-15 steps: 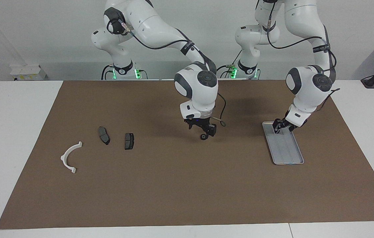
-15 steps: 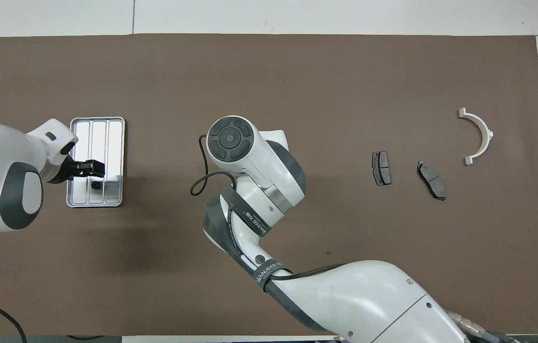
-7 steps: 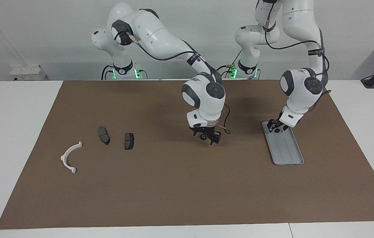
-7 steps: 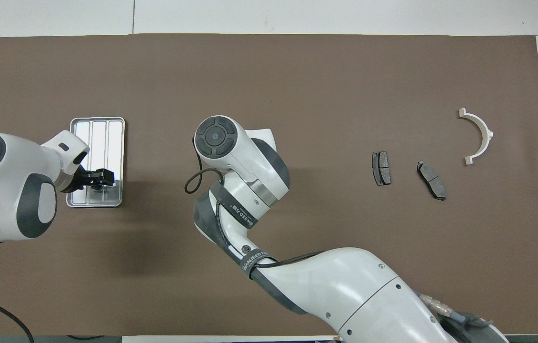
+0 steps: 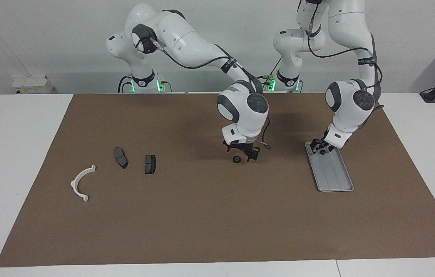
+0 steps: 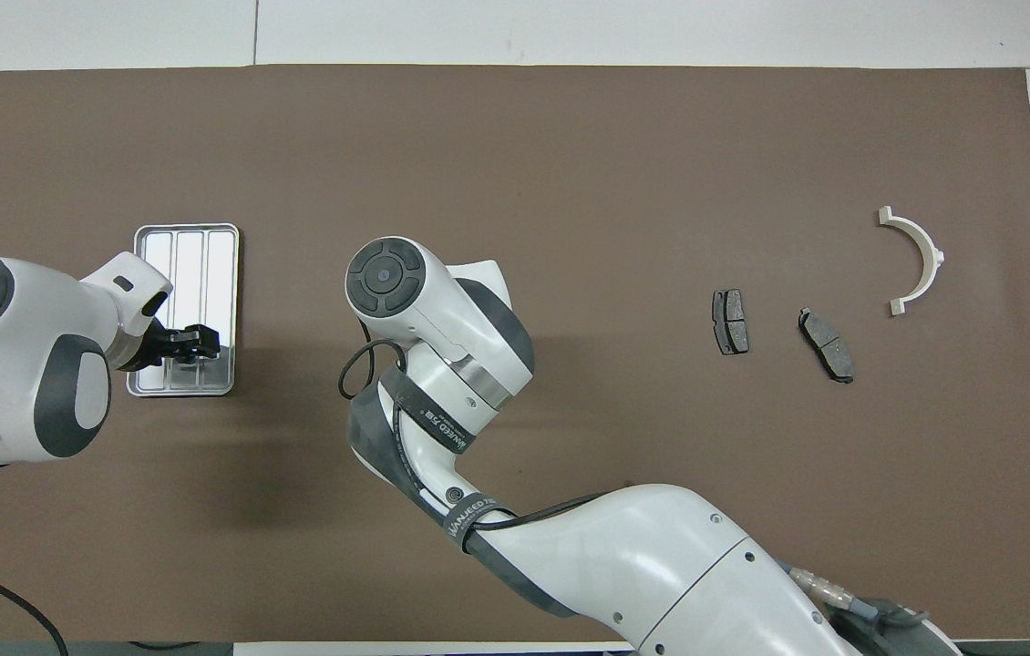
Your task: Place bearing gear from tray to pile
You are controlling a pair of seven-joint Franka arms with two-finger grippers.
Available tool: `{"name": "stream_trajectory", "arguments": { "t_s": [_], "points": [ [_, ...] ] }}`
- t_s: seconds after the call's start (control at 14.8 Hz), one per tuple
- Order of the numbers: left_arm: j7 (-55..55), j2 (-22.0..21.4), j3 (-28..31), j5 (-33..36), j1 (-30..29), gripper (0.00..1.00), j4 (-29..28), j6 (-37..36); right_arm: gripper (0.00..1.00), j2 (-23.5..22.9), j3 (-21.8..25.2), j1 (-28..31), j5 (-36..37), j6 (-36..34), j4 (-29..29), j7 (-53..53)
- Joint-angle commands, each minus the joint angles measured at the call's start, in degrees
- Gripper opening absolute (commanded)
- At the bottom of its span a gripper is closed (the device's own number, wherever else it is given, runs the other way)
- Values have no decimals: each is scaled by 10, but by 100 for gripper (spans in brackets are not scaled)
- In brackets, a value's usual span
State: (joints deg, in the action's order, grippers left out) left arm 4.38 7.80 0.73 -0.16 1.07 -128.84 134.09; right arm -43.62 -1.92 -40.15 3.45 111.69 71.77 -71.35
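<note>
Where the brown bench (image 5: 186, 215) fills the middle of the frame, the gear (image 5: 236, 159), small, round and black, lies just beside the open right hand (image 5: 241, 152). Over the top end of the silver tray (image 5: 335, 177) hangs the left hand (image 5: 319, 148); I cannot tell if it grips anything.

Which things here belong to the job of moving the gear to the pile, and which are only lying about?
Job: gear mid-mat, by the right claw; tray, left claw over its end nearer the robots; pile: arc, pads.
Lying about: mat; white box off the mat.
</note>
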Motion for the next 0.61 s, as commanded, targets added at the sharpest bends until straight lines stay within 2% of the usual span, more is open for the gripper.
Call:
{"name": "stream_trajectory", "arguments": {
  "t_s": [0.0, 0.34, 0.47, 0.54],
  "points": [
    [12, -9, 1, 3, 0, 73, -22, 20, 97, -3, -5, 6, 9, 30, 11, 33],
    [12, -9, 1, 3, -1, 67, -23, 22, 97, 20, -5, 6, 21, 78, 78, 107],
    [12, -9, 1, 3, -1, 65, -23, 22, 97, 21, -5, 8, 21, 79, 80, 126],
    [12, -9, 1, 3, -2, 63, -23, 22, 93, 21, -5, 10, 21, 79, 79, 129]
  ]
}}
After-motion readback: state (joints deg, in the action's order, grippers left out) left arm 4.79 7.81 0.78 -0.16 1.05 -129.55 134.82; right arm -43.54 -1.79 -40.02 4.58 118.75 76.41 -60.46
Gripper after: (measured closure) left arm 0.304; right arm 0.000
